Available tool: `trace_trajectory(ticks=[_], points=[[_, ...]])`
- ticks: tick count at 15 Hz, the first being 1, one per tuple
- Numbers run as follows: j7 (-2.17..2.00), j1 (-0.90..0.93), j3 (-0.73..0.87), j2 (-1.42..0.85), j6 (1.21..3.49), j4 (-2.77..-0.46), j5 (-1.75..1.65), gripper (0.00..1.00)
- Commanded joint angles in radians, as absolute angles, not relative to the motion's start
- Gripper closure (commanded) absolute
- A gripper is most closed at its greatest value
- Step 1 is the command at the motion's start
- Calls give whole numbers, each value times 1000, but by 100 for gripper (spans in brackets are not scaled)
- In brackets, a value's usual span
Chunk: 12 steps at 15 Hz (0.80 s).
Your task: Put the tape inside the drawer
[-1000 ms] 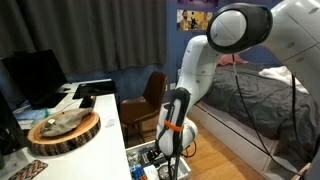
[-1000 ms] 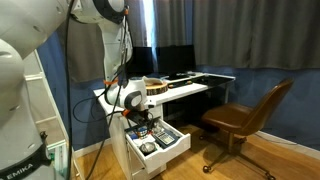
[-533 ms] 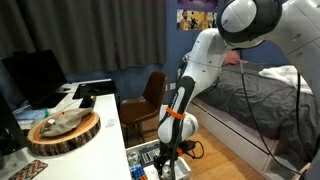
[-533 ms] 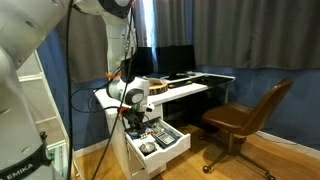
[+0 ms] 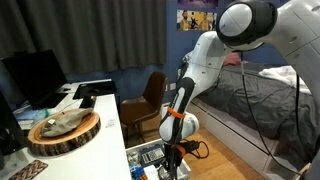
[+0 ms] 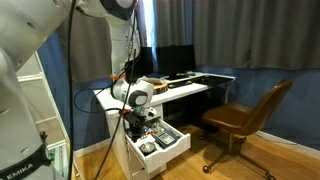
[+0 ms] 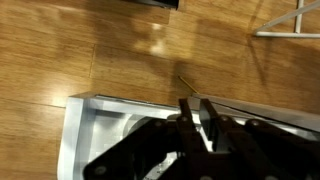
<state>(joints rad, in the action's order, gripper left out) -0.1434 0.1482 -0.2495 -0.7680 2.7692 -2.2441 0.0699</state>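
One dark screen (image 5: 30, 75) sits far to the left on a white desk (image 5: 105, 105) in an exterior view. In front of it lies a big round wood slab (image 5: 65, 133) with rough bark on its edge. Something pale rests on top of the slab. Next comes a brown chair (image 5: 155, 92), just behind the desk's end. Then the white arm (image 5: 200, 65) bends down from the top right. It has an orange ring low on it. Its gripper (image 5: 172, 160) points down over the open drawer (image 5: 140, 150), which is just under the desktop. Small things lie in the drawer, but some are too blurry to name. A grey bed (image 5: 255, 100) fills the right side.

In an exterior view from another spot, the gripper (image 6: 140, 126) hangs low over the drawer (image 6: 172, 148), which is pulled out under the desk (image 6: 185, 90). The chair (image 6: 245, 115) stands well apart on the right.

In the wrist view, the drawer's white wall (image 7: 75, 125) is at the left, above the wood floor (image 7: 120, 60). The gripper (image 7: 198, 118) comes in from the bottom. Its two dark fingers (image 7: 186, 112) are close together, with a thin pale strip between them. The view is blurry. I cannot tell if the strip is the tape, or if the fingers pinch anything. The tape shows clearly in no view.
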Motion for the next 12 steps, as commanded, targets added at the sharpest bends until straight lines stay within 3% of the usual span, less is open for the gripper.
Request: trace_trajectory(ticks=[1,12], points=[[-137,174,-214,-822,2757,-2172,89,100],[-155,205,-177,-951,2712,-2014,77,100]])
